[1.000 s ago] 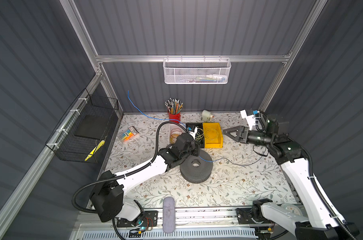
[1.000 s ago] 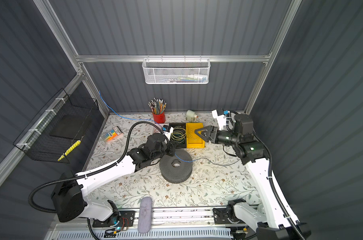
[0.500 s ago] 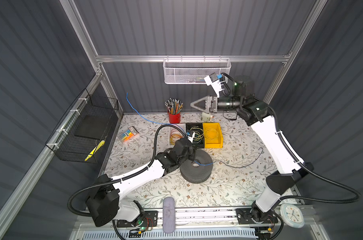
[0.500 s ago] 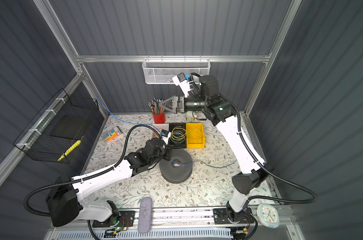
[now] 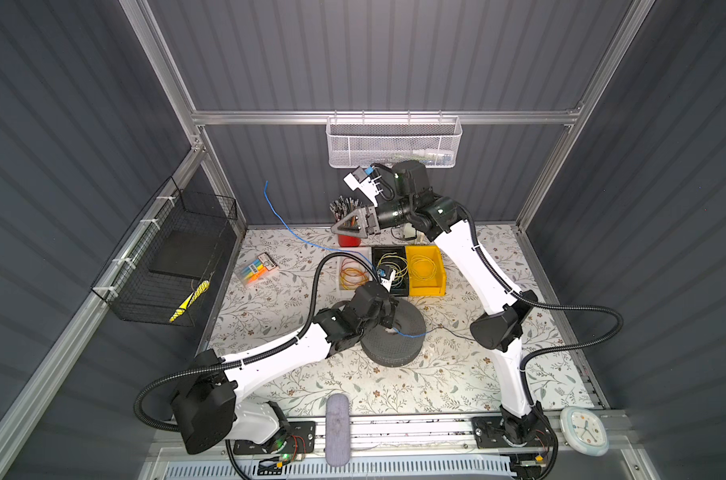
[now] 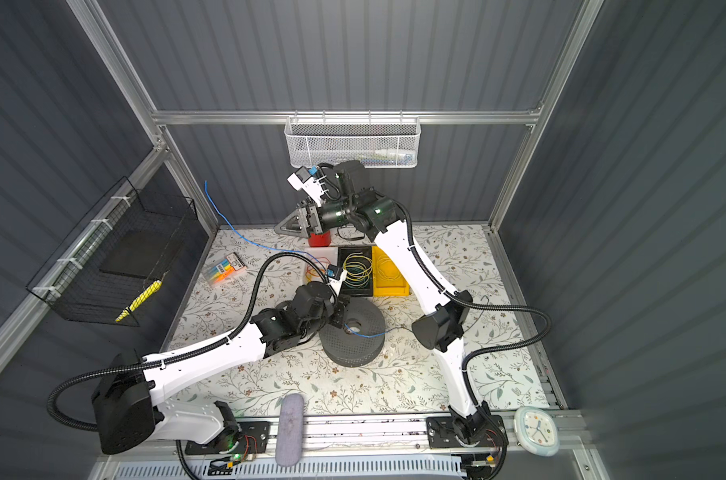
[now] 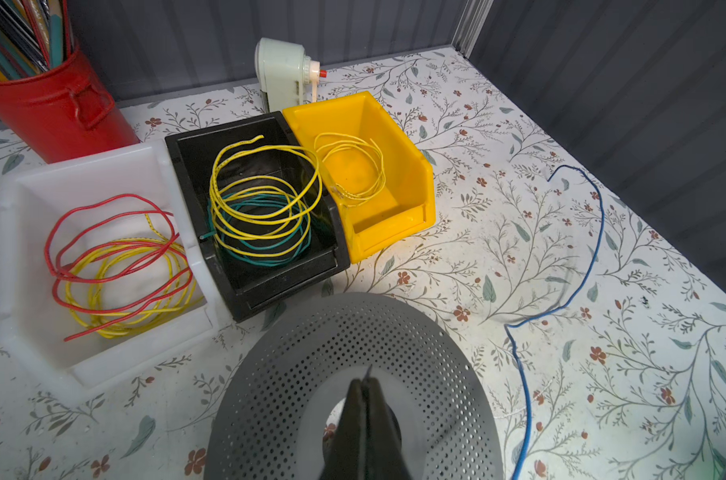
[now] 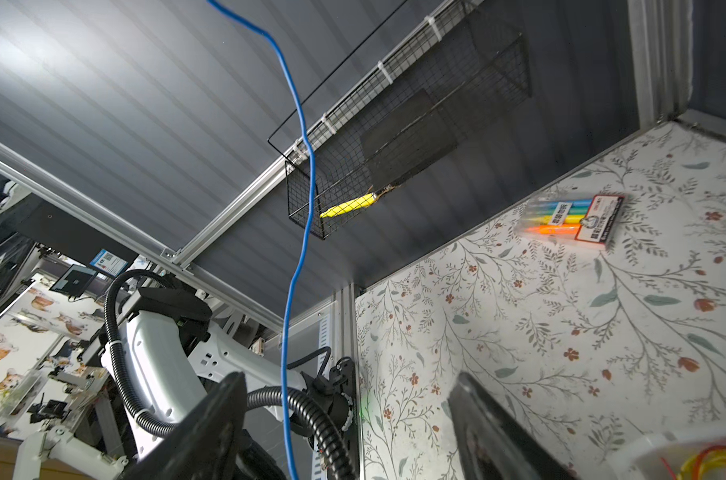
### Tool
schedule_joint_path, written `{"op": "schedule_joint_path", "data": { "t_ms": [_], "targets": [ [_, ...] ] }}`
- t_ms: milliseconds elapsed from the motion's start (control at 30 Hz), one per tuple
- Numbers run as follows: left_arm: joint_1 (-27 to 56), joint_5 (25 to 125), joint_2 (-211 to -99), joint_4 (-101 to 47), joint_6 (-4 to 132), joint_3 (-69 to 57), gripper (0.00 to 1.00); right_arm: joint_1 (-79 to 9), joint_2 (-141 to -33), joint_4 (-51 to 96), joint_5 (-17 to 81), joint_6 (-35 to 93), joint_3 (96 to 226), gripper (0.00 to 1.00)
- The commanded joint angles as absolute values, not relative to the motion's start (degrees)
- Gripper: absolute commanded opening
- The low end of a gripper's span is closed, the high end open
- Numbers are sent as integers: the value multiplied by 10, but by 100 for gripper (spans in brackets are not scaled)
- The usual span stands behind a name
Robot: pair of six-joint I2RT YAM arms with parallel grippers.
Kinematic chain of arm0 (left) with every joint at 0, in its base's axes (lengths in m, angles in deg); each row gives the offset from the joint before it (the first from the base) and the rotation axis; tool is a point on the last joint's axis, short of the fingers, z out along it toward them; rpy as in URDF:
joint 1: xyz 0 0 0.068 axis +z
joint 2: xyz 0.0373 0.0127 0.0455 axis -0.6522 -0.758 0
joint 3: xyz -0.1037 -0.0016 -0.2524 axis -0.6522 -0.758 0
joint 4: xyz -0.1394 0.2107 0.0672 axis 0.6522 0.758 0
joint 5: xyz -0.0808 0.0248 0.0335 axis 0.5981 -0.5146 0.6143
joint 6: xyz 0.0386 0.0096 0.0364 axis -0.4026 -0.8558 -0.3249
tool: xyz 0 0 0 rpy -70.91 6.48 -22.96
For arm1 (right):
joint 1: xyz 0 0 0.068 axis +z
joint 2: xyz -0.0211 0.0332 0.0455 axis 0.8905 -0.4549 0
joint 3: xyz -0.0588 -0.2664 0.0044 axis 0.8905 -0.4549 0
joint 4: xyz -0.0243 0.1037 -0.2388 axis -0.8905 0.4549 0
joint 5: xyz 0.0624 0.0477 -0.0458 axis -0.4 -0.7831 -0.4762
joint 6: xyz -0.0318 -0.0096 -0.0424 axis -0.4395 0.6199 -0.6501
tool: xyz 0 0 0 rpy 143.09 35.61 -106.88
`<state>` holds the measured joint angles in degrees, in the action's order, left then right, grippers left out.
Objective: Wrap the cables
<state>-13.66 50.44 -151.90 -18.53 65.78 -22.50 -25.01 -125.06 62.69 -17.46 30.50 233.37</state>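
Your left end effector (image 5: 390, 320) is clenching the blue cable (image 5: 287, 227) right over the centre hole of the grey perforated spool (image 5: 394, 351), which is sitting in the middle of the tabletop (image 5: 456, 376). In the left wrist view its fingers (image 7: 355, 415) are pressing tight together above the spool (image 7: 294, 374).

From that grip one stretch of the cable (image 6: 228, 224) is arching away to the far left. It is crossing above the white bin (image 5: 355, 252) and rising into the air beside the back wall, clear of the tabletop in both top views. The other stretch (image 7: 522, 374) is trailing off the spool to the right and lying on the tabletop.

Your right end effector (image 5: 339, 228) is hanging released in the air at the far side, just in front of the red pencil cup (image 5: 348, 240), and is gripping nothing. In the right wrist view its fingers (image 8: 224, 415) are standing wide apart, and the cable (image 8: 311, 187) is running ahead of them without touching either one.
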Motion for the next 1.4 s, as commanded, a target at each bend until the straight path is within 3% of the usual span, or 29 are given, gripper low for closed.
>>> {"op": "schedule_joint_path", "data": {
  "t_ms": [0,267,500,767,933,1033,1367],
  "targets": [
    [-147,503,-1529,-166,657,-230,0,-241,-1235,654,-199,260,2324,79],
    [-155,502,-1535,-163,661,-231,0,-222,-1230,700,-209,214,2309,77],
    [-156,497,-1530,-157,660,-234,0,-215,-1230,695,-219,219,2305,68],
    [-157,491,-1531,-147,661,-235,0,-205,-1231,689,-231,220,2303,48],
    [-156,490,-1533,-139,660,-234,0,-204,-1232,707,-242,204,2303,46],
    [-157,490,-1535,-138,661,-233,0,-204,-1230,709,-239,200,2303,34],
    [-157,472,-1525,-131,672,-244,0,-203,-1225,711,-236,191,2296,16]
  ]
}}
